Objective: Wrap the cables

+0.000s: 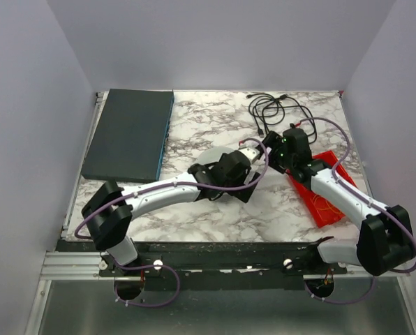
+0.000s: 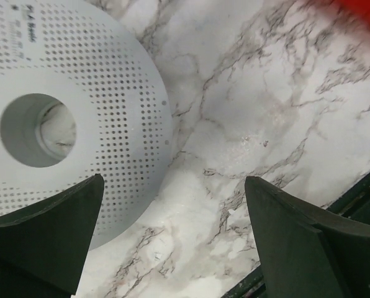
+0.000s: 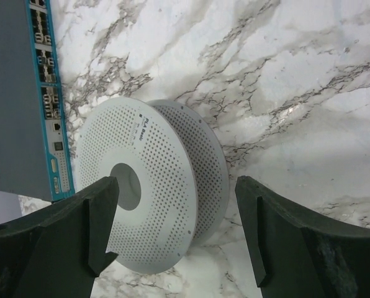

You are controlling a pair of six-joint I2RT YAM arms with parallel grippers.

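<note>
Cables (image 1: 324, 204): black cords lying in loose loops on the marble at the far edge of the table, out of sight in both wrist views. Judged light, limp and springy, likely to tangle or slide through smooth fingers, and easy to kink if pinched hard. Best hold is probably a free end or a single strand at the edge of a loop, not the whole bundle. Left gripper (image 2: 172, 248): jaws spread wide, nothing between them, over bare marble just beside the rim of the white perforated spool (image 3: 154, 205). Right gripper (image 3: 175, 236): also spread and empty, looking down on the spool, which lies flat on the marble table (image 3: 297, 93) near the grey network switch (image 3: 20, 93).
</note>
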